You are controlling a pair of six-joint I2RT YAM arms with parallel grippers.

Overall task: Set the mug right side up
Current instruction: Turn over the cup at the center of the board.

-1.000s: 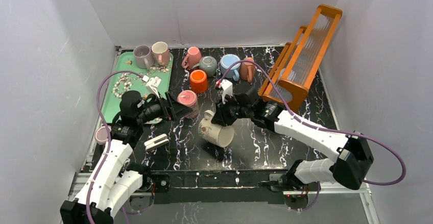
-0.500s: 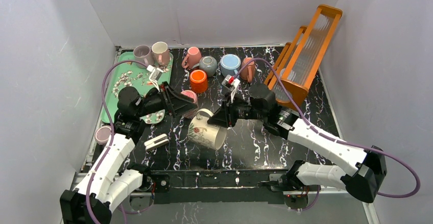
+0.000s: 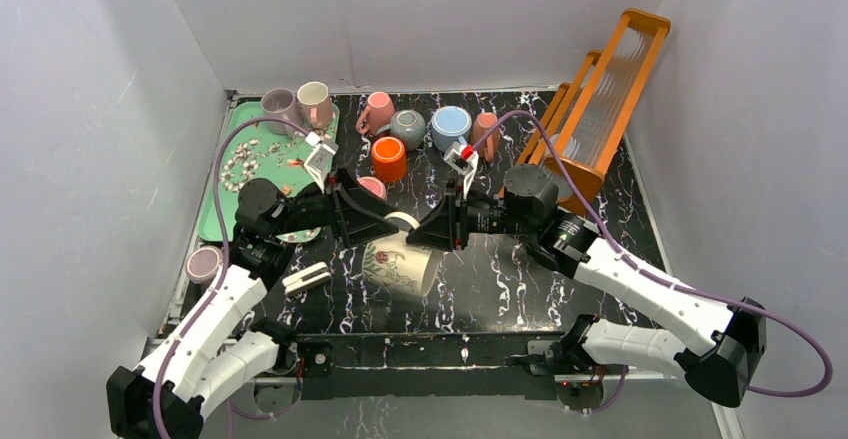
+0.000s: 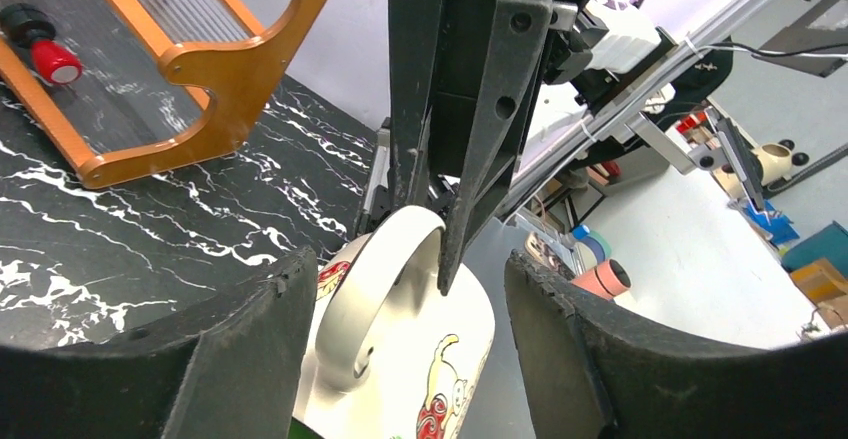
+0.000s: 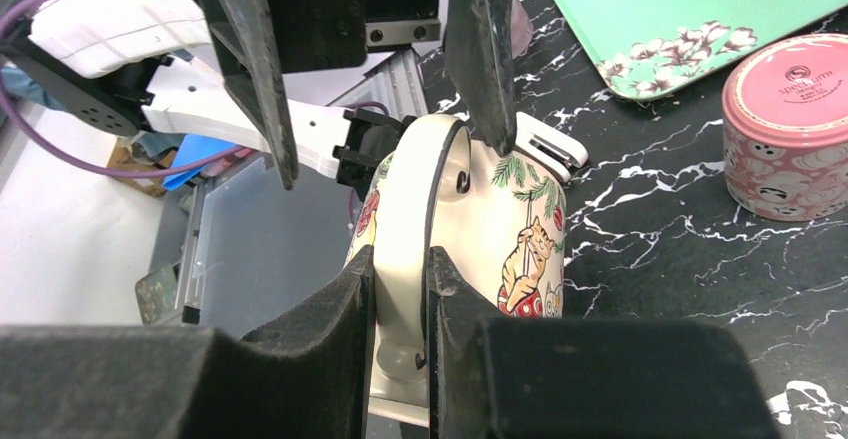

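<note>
Right wrist view: the right gripper (image 5: 400,264) has its jaws pinched on the handle (image 5: 410,189) of the mug (image 5: 500,249), holding it tilted over the desk (image 5: 680,259) so it can swing upright. The left gripper (image 4: 408,274), jaws wide, flanks it, probably ready to steady it.

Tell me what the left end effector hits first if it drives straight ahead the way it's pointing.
Most likely the mug, at its handle, which lies dead ahead between the open fingers of the left end effector. The right end effector pinches that handle just beyond.
</note>
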